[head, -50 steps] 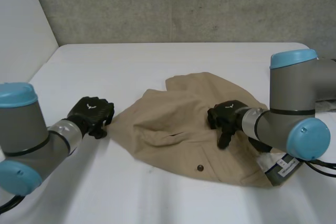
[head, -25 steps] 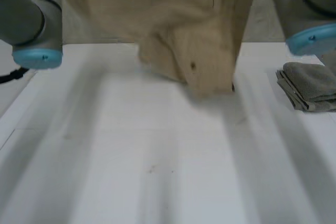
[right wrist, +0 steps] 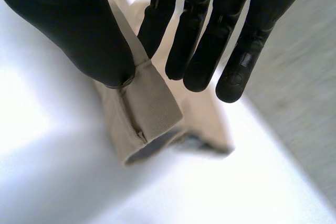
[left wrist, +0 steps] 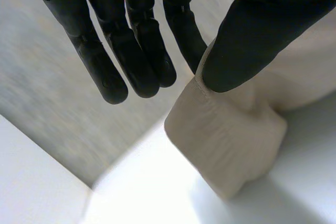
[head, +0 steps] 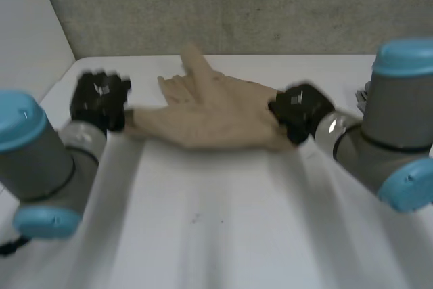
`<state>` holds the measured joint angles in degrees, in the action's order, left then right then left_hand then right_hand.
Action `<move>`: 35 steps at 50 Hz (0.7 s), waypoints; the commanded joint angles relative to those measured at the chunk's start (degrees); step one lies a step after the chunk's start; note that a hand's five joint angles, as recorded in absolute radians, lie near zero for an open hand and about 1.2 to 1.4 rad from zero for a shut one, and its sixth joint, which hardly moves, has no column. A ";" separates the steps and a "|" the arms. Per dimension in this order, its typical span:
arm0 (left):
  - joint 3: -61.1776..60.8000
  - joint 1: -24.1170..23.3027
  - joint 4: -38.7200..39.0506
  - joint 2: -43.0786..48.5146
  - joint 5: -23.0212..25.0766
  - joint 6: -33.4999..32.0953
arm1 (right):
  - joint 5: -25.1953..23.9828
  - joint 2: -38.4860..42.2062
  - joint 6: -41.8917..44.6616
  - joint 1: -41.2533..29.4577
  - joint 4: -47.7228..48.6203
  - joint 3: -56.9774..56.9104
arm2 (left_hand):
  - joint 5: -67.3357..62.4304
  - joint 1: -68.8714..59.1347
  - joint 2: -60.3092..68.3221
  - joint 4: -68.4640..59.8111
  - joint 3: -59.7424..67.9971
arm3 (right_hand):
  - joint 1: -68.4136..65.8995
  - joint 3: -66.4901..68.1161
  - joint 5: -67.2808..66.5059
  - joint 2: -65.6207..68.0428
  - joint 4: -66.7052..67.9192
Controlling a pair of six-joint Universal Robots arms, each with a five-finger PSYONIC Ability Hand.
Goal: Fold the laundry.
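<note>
- Tan garment [head: 210, 116] hung stretched between both hands, low over the far part of the white table [head: 223, 235], with one flap kicked upward.
- Left hand [head: 101, 99] pinched the hem at one end between its thumb and straight fingers.
- The right hand [head: 298, 113] clamped the opposite end the same way, its thumb pressing on a stitched band.
- It looked like the spreading step, laying the piece flat before any fold.
- The next move called for lowering both ends evenly and taut, so the raised flap settled without wrinkles, then letting go.
</note>
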<state>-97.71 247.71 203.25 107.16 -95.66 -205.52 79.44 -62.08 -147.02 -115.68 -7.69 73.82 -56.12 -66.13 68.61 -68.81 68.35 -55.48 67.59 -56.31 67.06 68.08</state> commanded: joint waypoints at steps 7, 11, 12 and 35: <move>-19.00 -1.79 -13.48 -15.74 -0.84 -22.37 | -0.95 -4.71 10.17 0.01 -19.10 11.34 | -13.88 -13.87 11.39 -11.19 11.65 | -24.52 12.41 -13.69 12.94 11.92; -20.76 -3.45 -24.72 -21.45 -0.41 -22.91 | -3.06 -8.93 12.98 0.10 -25.79 15.73 | -13.88 -13.87 11.39 -11.19 11.65 | -24.52 12.41 -13.69 12.94 11.92; -21.11 -4.50 -28.92 -22.85 -0.14 -22.73 | -3.24 -9.72 14.29 0.10 -26.75 16.52 | -13.88 -13.87 11.39 -11.19 11.65 | -24.52 12.41 -13.69 12.94 11.92; -15.49 -4.34 -15.77 -15.31 2.49 -19.40 | -4.64 -15.79 -0.90 2.83 -1.02 27.34 | 42.45 42.46 -44.94 45.14 -44.68 | 42.36 -54.47 53.19 -53.94 -54.96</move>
<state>-113.20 240.78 186.25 90.57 -93.03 -226.64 75.08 -77.62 -142.68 -112.94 -14.77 97.87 -11.33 -21.63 22.03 -21.66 22.12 -16.98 19.52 -9.96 19.52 19.76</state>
